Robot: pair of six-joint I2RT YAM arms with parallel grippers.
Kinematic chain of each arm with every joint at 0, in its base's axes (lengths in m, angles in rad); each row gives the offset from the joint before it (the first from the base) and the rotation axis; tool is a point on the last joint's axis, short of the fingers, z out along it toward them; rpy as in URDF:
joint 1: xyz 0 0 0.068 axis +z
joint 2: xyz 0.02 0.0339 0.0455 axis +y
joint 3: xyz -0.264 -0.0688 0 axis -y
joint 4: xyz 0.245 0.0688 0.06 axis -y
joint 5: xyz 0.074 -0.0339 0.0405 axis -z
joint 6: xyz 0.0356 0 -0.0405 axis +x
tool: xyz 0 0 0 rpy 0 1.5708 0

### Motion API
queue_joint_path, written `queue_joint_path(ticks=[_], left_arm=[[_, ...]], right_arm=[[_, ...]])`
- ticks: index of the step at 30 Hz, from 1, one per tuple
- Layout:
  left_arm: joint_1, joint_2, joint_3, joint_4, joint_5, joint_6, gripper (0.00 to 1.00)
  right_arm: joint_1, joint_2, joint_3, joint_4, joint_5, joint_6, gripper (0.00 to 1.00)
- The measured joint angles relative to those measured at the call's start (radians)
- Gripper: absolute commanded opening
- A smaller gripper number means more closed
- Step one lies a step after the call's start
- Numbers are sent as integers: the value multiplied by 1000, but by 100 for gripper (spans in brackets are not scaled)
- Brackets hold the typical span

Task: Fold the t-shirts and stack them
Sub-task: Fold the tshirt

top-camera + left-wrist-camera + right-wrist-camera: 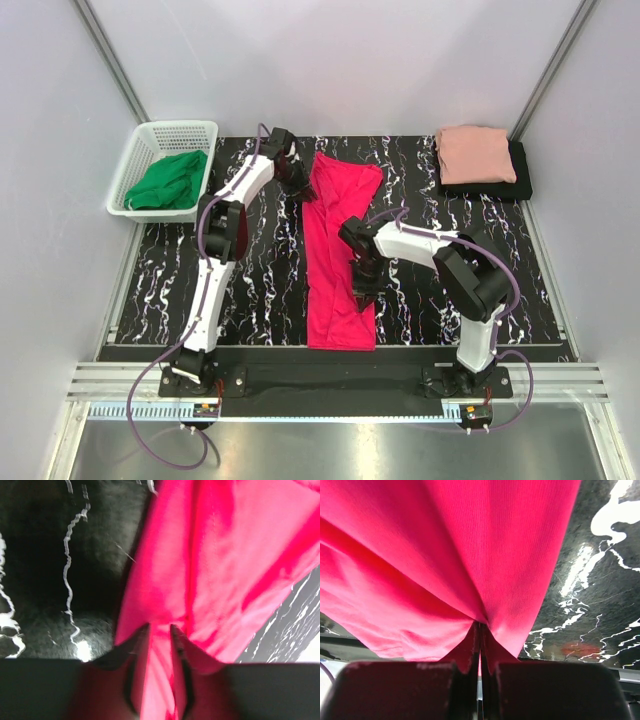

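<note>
The right claw (362,293) clamps the crimson-pink t-shirt (335,215) lying on the table (170,270), while the left claw (298,187) stands slightly parted at its left edge.

Matt crimson cloth t-shirt (325,250); glossy black marbled tabletop (262,300).

My right claw (480,630) is black, my crimson-pink t-shirt (338,250) plain, the table (170,270) black with white veins; beyond, salmon-pink t-shirt (475,152), black t-shirt (520,178), green cloth (170,182), white basket (128,172).
</note>
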Motion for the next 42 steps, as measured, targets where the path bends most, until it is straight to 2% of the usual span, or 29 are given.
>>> queue_joint_path(ticks=[3, 9, 10, 11, 13, 15, 18, 22, 25, 28, 31, 38, 42], left_arm=[[-7, -18, -14, 1, -6, 19, 39], [-12, -110, -134, -4, -6, 78, 43], [-12, -146, -175, -8, -7, 91, 43], [-12, -186, -217, -17, -8, 106, 43], [-12, -289, -311, -23, -10, 135, 43], [-14, -401, -399, -34, -11, 161, 43], [-26, -619, -573, -33, -10, 202, 43], [-93, -867, -796, -37, -11, 239, 41], [-172, -946, -922, -47, -34, 241, 41], [-253, -954, -1028, -42, -63, 228, 42], [-283, -953, -1093, -44, -79, 193, 44], [-307, -933, -1091, -17, -109, 154, 44], [-335, -903, -1090, -10, -110, 151, 43]], right_arm=[[1, 0, 13, -9, -1, -5, 13], [1, -90, 138, -64, 26, -13, 17], [-2, -123, 187, -69, 38, -16, 28], [-4, -155, 239, -68, 54, -18, 29], [-28, -194, 371, -82, 70, -41, 18], [-74, -186, 505, -98, 83, -68, 17], [-184, -69, 719, -124, 111, -135, 21], [-298, 248, 985, -152, 105, -206, 18], [-352, 539, 1240, -227, 76, -226, 22], [-385, 744, 1434, -301, 60, -243, 23], [-396, 800, 1468, -355, 49, -251, 22], [-396, 756, 1419, -351, -2, -263, 25], [-397, 755, 1414, -345, -20, -265, 23]])
